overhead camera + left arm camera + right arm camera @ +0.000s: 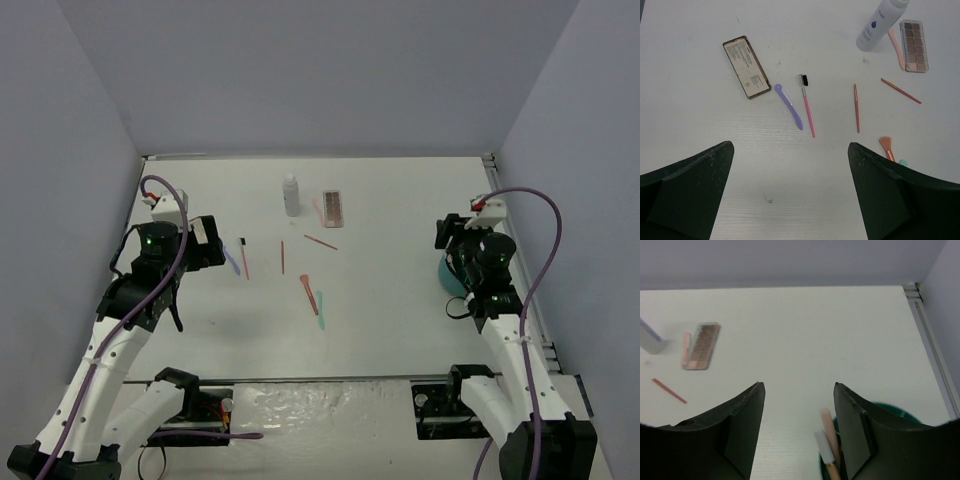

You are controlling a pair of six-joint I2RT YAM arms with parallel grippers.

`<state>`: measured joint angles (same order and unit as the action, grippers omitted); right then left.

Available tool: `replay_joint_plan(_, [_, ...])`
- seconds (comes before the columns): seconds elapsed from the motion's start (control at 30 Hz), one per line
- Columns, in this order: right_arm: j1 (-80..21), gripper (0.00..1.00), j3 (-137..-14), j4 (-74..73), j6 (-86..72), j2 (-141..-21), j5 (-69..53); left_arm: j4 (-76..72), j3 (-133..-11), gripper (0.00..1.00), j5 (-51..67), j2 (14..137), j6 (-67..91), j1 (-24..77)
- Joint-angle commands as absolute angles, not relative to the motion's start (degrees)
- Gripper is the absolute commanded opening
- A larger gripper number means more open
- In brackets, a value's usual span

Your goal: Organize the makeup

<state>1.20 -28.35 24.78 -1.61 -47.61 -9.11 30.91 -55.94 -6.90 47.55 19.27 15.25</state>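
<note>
Hovering over the table [695,120], my left claw [790,147] is spread as wide as it goes, with nothing between the fingers. Closest in, by my right finger, an orange brush [886,148] lies with the tip of a teal stick [903,162] peeking out just past it. Straight ahead, a purple stick [789,106] and a pink brush [807,105] with a black head lie just beside each other. A brown pencil [856,107] lies off to their right, apart from them. Further out to the left sits a closed palette [746,67], label side up. Out to the right lies a thin red stick [901,90]. Beyond that is the open palette [914,46] with a pale pink stick [897,47] beside it. The whitish bottle [879,25] stands next to those, farthest away.

Now my right claw [797,390]: the fingers are parted, bare table shows in the gap, and I'm gripping nothing. Tucked right under my right finger is the teal tub [900,411]. A peach stick [830,432] and a grey-white stick [823,447] are poking up out of it, side by side. Far ahead to the left I can pick out the open palette, the pale pink stick against it and the thin red stick, all well apart from this claw.
</note>
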Motion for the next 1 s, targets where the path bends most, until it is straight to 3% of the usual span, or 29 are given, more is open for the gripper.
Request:
replay_joint_plan(0.0, [-7.3,0.62,-42.0,16.8,-3.0,-53.4,-7.8,28.0,-56.6,0.97,-6.5,48.9,20.1,14.9])
replay_joint_plan(0.13, [-16.5,0.7,-49.0,11.6,-5.4,-58.4,-3.9,28.8,-57.1,0.97,-4.9,51.2,20.5,14.9])
replay_joint_plan(0.37, [-26.4,0.82,-49.8,10.7,-9.4,-63.7,-2.1,32.2,-58.2,0.97,-3.3,58.3,22.9,14.9])
replay_joint_plan(0.67, [-27.0,0.99,-44.0,12.2,-10.2,-60.1,-1.6,34.6,-62.7,0.97,-0.8,74.9,28.5,14.9])
replay_joint_plan(0.97, [-26.9,1.0,-39.0,12.4,-8.0,-56.7,-2.4,35.8,-74.3,0.92,-2.1,91.6,32.8,16.0])
